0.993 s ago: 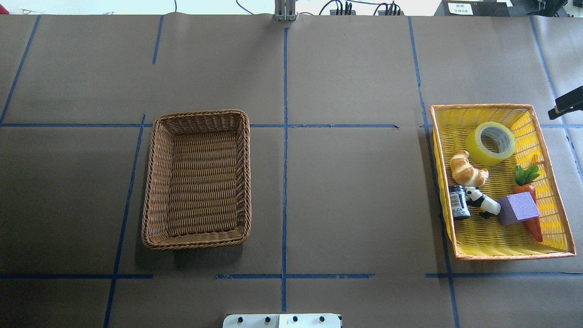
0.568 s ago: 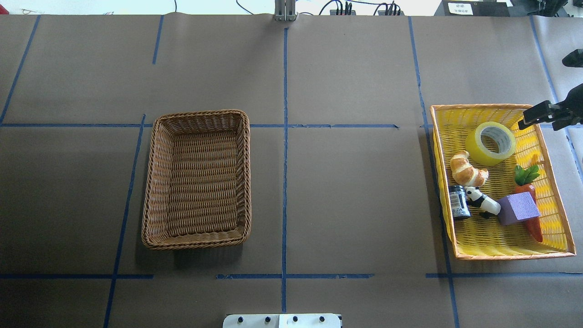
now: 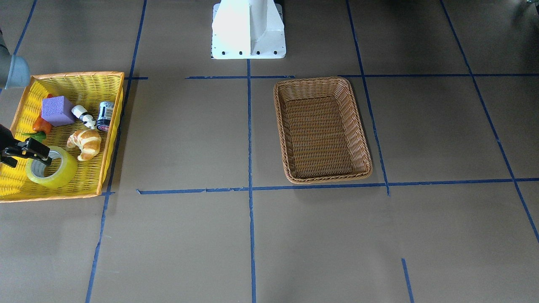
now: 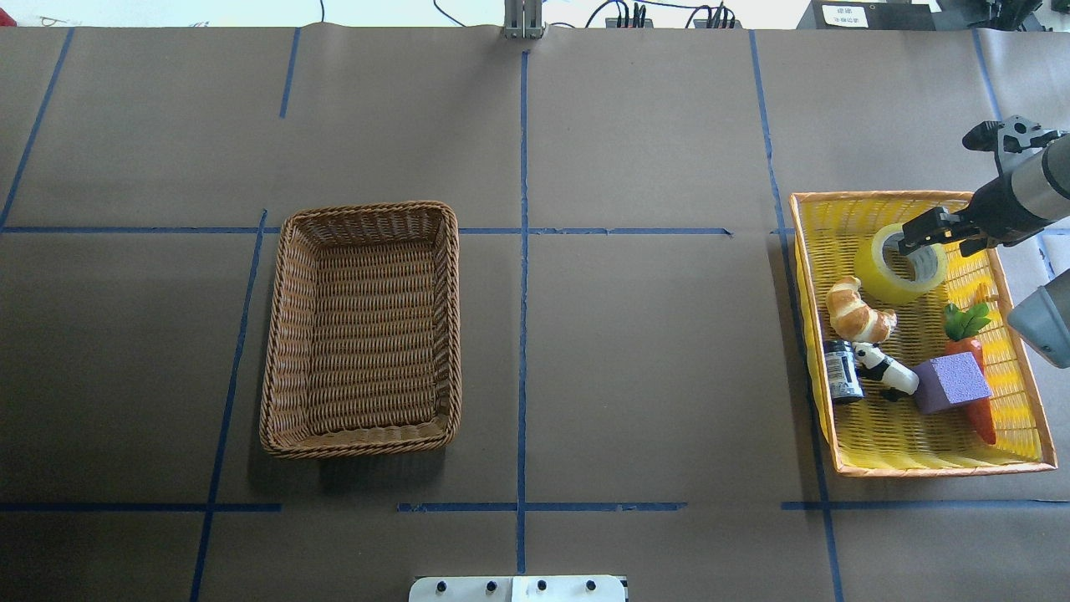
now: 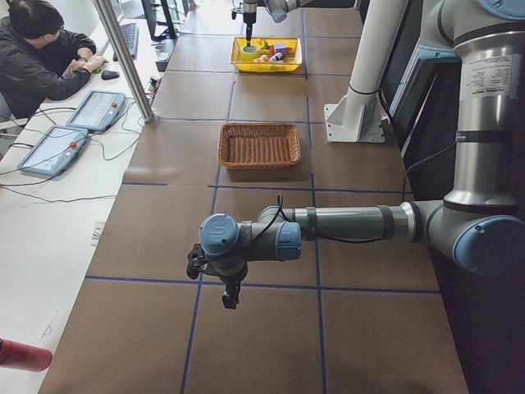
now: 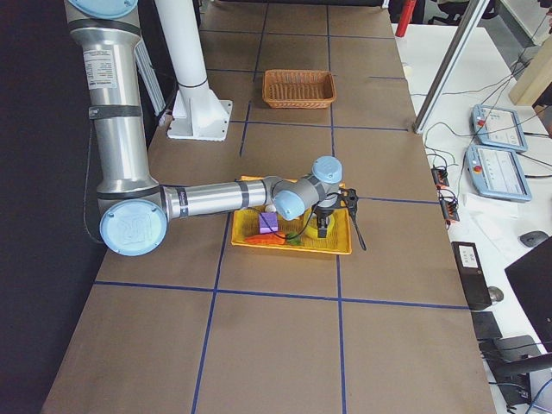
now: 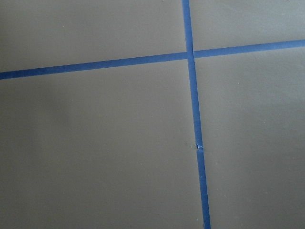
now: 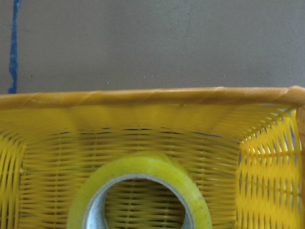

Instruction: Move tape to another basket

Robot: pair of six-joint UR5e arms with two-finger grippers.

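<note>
While the table [image 4: 635,359] carries two baskets well apart, the left arm [image 5: 344,223] reaches out well above bare table at the robot's left end, away from both. The left gripper [image 5: 230,295] points down there; whether its fingers are spread or together cannot be told, and its wrist camera shows only table surface and blue tape lines. The right arm [image 4: 1024,188] comes in over the far right corner of the yellow basket [image 4: 878,197]. The brown basket [image 4: 276,334] stands on the robot's left half of the table. The right gripper [image 4: 934,241] hangs above the tape [image 4: 886,276] with its fingers spread, one finger over the core opening, gripping nothing. The tape lies in the far end of the yellow basket, core opening facing up, near the far wall. Nearer the robot in the same basket lie a purple cube [image 4: 951,382] resting on a carrot [image 4: 980,418], a croissant [image 4: 857,311] just beside the tape, a panda figure [image 4: 886,368] and a small dark can [image 4: 842,372] against the side wall.
</note>
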